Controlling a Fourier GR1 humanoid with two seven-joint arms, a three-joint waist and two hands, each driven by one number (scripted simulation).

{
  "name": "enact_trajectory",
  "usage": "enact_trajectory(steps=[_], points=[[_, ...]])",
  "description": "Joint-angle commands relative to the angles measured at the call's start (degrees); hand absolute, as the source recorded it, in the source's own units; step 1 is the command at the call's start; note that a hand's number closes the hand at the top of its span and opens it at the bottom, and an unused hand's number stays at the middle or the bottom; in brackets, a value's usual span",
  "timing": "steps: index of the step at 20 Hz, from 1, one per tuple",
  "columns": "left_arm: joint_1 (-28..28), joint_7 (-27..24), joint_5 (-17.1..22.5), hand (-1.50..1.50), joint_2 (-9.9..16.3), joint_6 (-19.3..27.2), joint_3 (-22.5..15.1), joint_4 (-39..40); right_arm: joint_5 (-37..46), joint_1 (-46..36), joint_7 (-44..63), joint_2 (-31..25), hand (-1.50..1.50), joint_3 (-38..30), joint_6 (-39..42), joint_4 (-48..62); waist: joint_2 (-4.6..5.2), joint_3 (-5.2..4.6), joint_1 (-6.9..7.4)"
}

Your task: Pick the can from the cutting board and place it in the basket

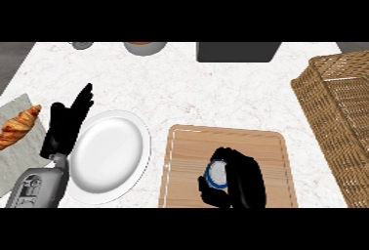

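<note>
Head view: the can [215, 175], blue-rimmed with a pale top, stands on the cutting board [189, 146] at about five o'clock in the view. The right hand [243, 181] comes over it from the lower edge, its fingers [225, 155] curled round the can's far side and the thumb below, so the can looks gripped for a lift, though it seems not yet raised.

The basket [337, 112] of woven wicker sits at three o'clock, just beside the board's right edge; its tall near wall is what the can must clear.

The left hand [69, 122] rests at nine o'clock, fingers straight, against the white plate [115, 151]. A croissant [18, 126] lies further left. At one o'clock on the desk [216, 88] stands a dark box [238, 51], well apart from the path.
</note>
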Motion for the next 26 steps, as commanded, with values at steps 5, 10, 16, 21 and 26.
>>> enact_trajectory(steps=[5, 10, 16, 21, 26], points=[[-1.02, 0.19, -0.19, 0.0, -0.95, 0.29, -0.26, 1.35, -0.83, -10.69, -0.72, -9.81, 1.5, -3.02, 22.82, 8.9, 0.61, 0.02, 0.76], [1.49, -0.05, -1.06, 0.0, -0.7, 0.48, -0.26, -0.97, 0.53, -13.67, -2.11, -13.12, 1.5, -3.06, 30.1, 0.23, 0.15, 0.07, -0.2], [0.69, -2.36, -2.17, 0.0, -1.89, 1.43, -0.18, 2.63, -9.23, -13.75, 0.02, -4.39, 1.5, -10.88, 29.32, -8.86, 0.23, 0.07, -0.64], [0.43, 0.13, -1.8, 0.0, -1.25, 1.01, -0.09, 0.06, -13.5, -11.84, 4.42, 1.79, 1.5, -13.34, 25.22, -23.49, -0.13, 0.13, -1.18], [-0.14, 0.67, -2.08, 0.0, -1.69, 0.57, -0.83, 0.28, -16.42, -23.23, 17.13, 4.09, 1.5, -19.44, 31.84, -34.62, 0.01, 0.05, -0.51]])
